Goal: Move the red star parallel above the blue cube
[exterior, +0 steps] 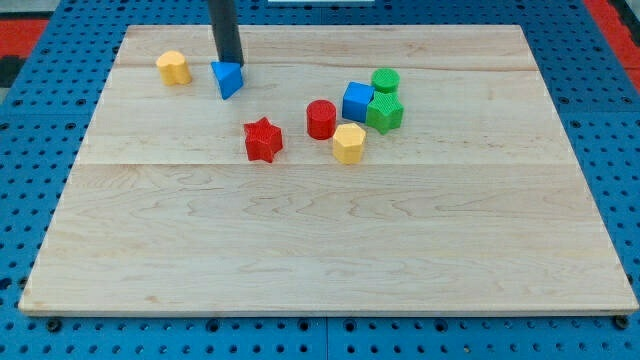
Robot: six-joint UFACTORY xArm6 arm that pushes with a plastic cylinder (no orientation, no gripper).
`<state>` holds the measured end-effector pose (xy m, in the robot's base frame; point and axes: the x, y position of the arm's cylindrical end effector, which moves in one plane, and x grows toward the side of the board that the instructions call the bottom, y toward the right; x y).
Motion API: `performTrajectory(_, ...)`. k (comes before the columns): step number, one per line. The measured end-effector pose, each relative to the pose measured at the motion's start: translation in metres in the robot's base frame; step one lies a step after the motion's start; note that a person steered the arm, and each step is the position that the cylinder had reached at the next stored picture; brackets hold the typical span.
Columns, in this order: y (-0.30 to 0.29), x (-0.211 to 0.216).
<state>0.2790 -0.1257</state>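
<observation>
- My tip (231, 62), the lower end of a straight dark rod with nothing to open or close, stands upright, touching the blue triangular block (229, 79).
- The red star block (263, 139) lies toward the view's bottom-right of my tip, well apart.
- The blue cube (357, 101) sits farther right, between the red cylinder (321, 119) and green blocks (384, 112).
- The light wooden board (330, 250) carries no writing.

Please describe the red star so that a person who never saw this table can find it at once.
On the pale wooden board, look a little left of the centre, below my tip and the blue triangular block. The red star-shaped block stands alone there. The red cylinder block on its right is round, whereas this one has points.
</observation>
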Motion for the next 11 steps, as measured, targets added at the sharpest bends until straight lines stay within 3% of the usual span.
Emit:
performTrajectory(2,-0.010,0.126)
performTrajectory(3,0.045,0.171)
performTrajectory(4,0.083,0.159)
performTrajectory(5,0.072,0.107)
performTrajectory(6,0.080,0.146)
performTrajectory(7,0.045,0.152)
performTrajectory(9,0.031,0.079)
performTrajectory(11,0.031,0.034)
